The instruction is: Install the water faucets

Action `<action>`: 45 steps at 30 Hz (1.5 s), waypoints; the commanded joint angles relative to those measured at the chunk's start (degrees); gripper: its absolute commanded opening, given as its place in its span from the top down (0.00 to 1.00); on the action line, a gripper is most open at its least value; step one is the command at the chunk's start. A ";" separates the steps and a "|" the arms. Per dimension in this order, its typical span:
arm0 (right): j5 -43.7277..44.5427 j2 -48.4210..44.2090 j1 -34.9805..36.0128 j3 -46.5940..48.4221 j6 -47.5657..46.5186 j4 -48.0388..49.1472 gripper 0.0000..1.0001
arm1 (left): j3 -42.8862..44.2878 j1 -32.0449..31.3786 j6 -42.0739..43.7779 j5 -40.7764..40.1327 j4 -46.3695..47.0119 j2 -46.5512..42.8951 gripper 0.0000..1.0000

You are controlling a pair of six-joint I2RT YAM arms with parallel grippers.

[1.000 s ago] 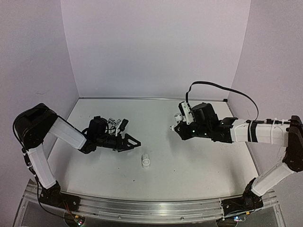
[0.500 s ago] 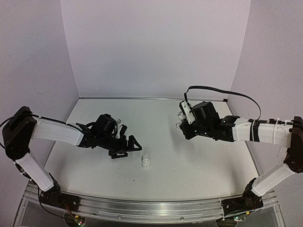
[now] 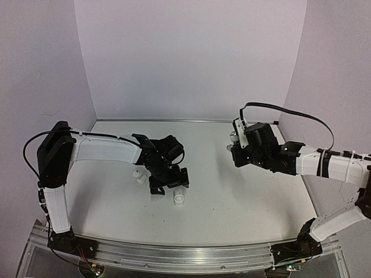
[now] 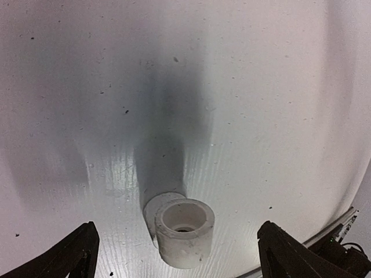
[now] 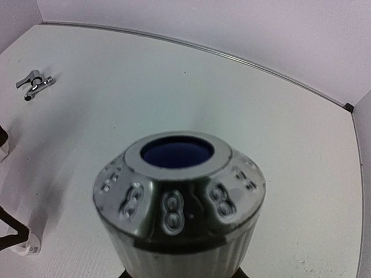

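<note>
- One white fitting [image 3: 179,197] nearest, upright on the tabletop [image 3: 243,197], second arm sideways behind, bore up; hollow, nothing inside but a dark hole at the bottom.
- Just above it, left pincer [image 3: 169,182] spread wide, gripping nothing, fingers [image 4: 69,258] flanking the fitting without touching.
- Step in hand, by judgement: pickup of that fitting; next, lower, centre on its wall, close gently to avoid tipping.
- A little farther left, second white fitting [image 3: 139,175], loose on the tabletop.
- Farther right, right pincer [image 3: 233,142] clenched on a silver ribbed cap [image 5: 177,202], raised off the tabletop; blue inside its open mouth.
- Farthest, small metal pronged piece [image 5: 33,84] near the far edge, untouched.
</note>
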 commanded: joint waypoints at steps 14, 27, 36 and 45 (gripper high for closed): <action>0.26 -5.25 0.38 1.83 1.65 -4.85 1.00 | 13.22 -3.84 -1.34 -3.44 -13.62 9.09 0.29; -2.94 -7.15 0.38 1.29 0.62 -4.20 1.00 | 19.34 -4.97 0.15 -4.18 -18.43 14.24 0.32; -3.43 -7.49 0.38 1.01 0.77 -3.88 1.00 | 19.60 -5.06 0.60 -4.32 -19.13 15.18 0.47; -4.27 -7.61 0.38 -0.66 -0.54 -3.30 1.00 | 19.86 -4.82 4.98 -8.66 -18.47 12.29 0.61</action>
